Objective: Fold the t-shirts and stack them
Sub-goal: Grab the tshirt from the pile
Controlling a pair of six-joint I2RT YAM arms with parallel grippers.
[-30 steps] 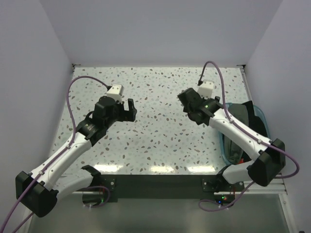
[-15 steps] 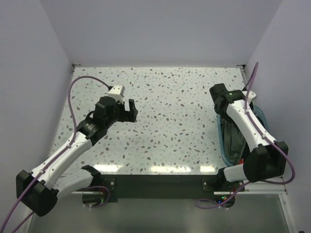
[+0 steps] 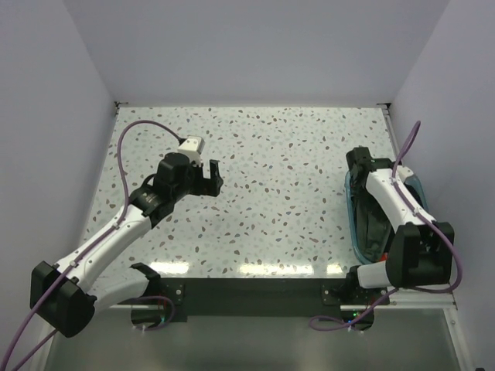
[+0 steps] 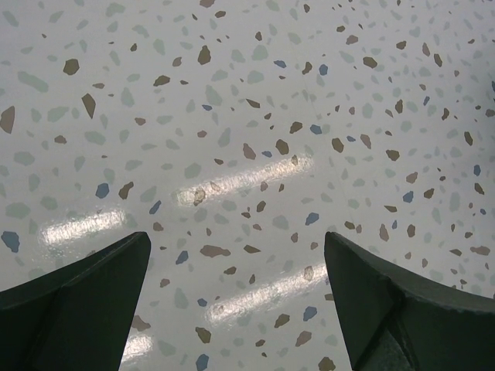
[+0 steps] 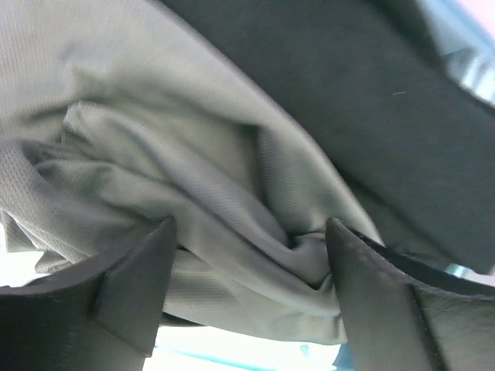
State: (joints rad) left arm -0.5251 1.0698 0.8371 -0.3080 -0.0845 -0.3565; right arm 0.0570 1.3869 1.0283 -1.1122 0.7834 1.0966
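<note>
Right tool (image 5: 249, 239), jaws wide, straddles a crumpled grey-green t-shirt (image 5: 178, 154) beside a smooth black t-shirt (image 5: 332, 85).

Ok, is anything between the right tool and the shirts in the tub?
Nothing visible. The right tool is open inside the tub, with the grey shirt bunched directly between its fingers and the black shirt alongside.

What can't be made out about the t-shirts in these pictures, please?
- Top view: the right arm covers most of the tub, so its t-shirt count is hidden.
- Top view: the right gripper is hidden below its arm.
- Right wrist view: grey-green t-shirt and black t-shirt run off the edges.
</note>
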